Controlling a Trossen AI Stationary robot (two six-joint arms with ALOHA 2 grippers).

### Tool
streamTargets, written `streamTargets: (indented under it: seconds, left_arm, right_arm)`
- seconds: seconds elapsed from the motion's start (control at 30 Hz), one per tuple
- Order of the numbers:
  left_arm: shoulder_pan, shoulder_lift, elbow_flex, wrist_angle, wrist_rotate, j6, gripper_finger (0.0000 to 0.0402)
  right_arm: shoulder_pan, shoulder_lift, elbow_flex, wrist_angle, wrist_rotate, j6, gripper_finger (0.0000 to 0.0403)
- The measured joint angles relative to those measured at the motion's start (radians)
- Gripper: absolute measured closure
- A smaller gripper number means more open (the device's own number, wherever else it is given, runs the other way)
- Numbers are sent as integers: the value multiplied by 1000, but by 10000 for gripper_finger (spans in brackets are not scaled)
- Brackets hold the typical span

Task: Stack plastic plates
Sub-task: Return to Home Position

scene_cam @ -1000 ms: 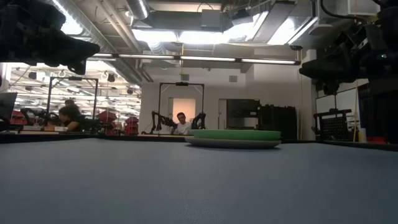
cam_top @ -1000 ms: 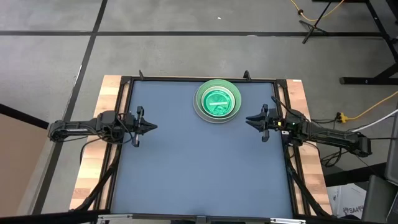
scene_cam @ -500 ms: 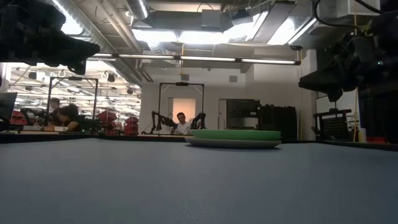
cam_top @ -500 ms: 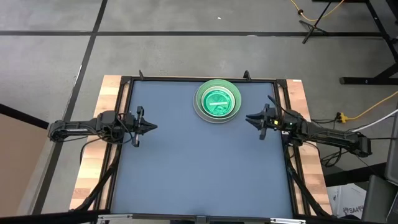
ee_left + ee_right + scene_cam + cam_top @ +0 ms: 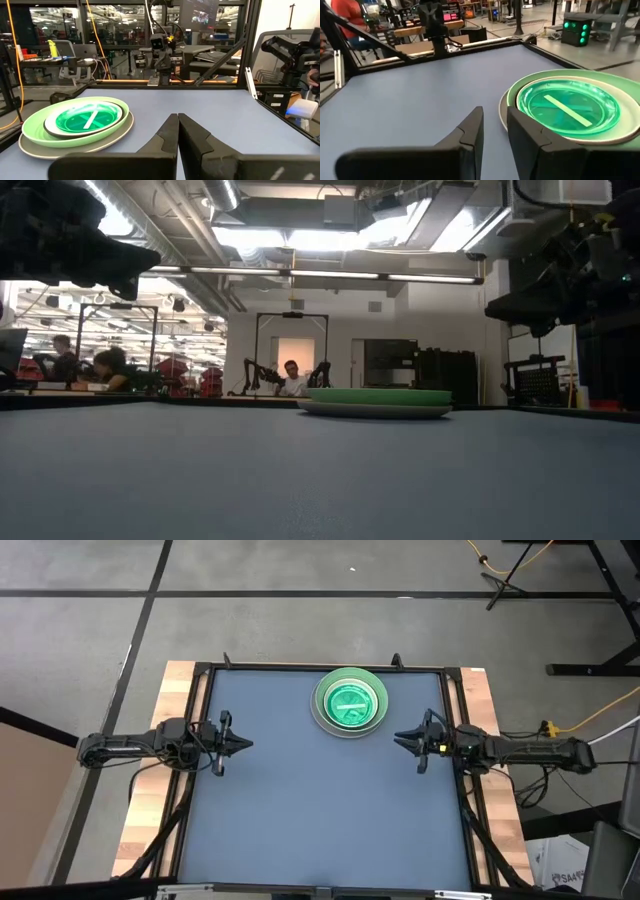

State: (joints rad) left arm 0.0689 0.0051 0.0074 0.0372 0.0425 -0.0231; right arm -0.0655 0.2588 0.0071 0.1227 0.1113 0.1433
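Observation:
The plastic plates [image 5: 350, 703] stand in one stack at the far middle of the blue table. A large grey plate [image 5: 107, 139] rests on the table, a light green one [image 5: 37, 125] lies in it, and smaller plates lie in that, a translucent green one [image 5: 567, 106] on top. My left gripper [image 5: 248, 744] hovers shut at the table's left edge and points level toward the right. My right gripper [image 5: 397, 736] hovers at the right edge, just near of the stack, open by a narrow gap with nothing between its fingers [image 5: 472, 131].
A black frame [image 5: 205, 690] runs around the blue table. Other robot stands [image 5: 159, 50] and people at desks show in the room beyond the table. The blue surface [image 5: 320, 810] between the two grippers and toward the near edge is bare.
The rear of my right arm has swung toward the table's far edge, so that the arm now lies straight across and its gripper points at the left edge. The gripper has rolled a little. The gap between its fingers looks the same. The plates have kept still.

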Motion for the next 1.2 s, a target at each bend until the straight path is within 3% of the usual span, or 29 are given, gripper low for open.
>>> streamTargets:
  seconds: [0.17, 0.8, 1.2]
  left_arm:
    - [0, 0, 0, 0, 0, 0, 401]
    - [0, 0, 0, -2, 0, 8, 401]
    - [0, 0, 0, -6, 0, 7, 401]
  right_arm:
    - [60, -19, 0, 23, 38, -21, 324]
    - [59, -240, 0, -87, -18, -22, 324]
    - [59, -246, 0, -100, -70, -68, 324]
